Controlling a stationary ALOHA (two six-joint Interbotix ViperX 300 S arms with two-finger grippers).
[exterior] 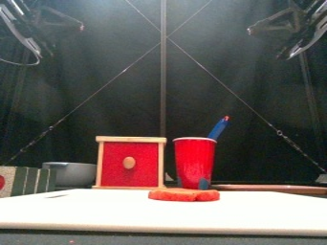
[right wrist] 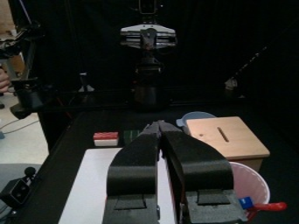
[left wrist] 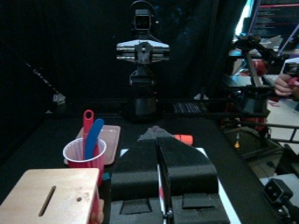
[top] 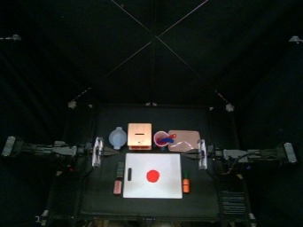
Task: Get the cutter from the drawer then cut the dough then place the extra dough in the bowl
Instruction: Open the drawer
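A flat red dough disc [top: 151,175] [exterior: 183,195] lies in the middle of the white cutting board [top: 168,188] [exterior: 76,211]. Behind the board stands the pale wooden box [top: 141,136] [left wrist: 52,194] [right wrist: 230,137], its red drawer front [exterior: 130,163] pushed in. The blue-grey bowl [top: 119,137] [exterior: 71,172] sits to the box's left. No cutter shows. My left gripper [top: 103,152] [left wrist: 156,131] hovers shut off the board's back left corner, holding nothing. My right gripper [top: 197,152] [right wrist: 163,125] is shut and bare off the back right corner.
A red cup [top: 165,139] [exterior: 194,162] [left wrist: 83,154] with a blue and a red toy knife stands right of the box, beside a pink tray [top: 186,136]. Small reddish toys lie beside the board on the left [top: 117,185] and the right [top: 185,184].
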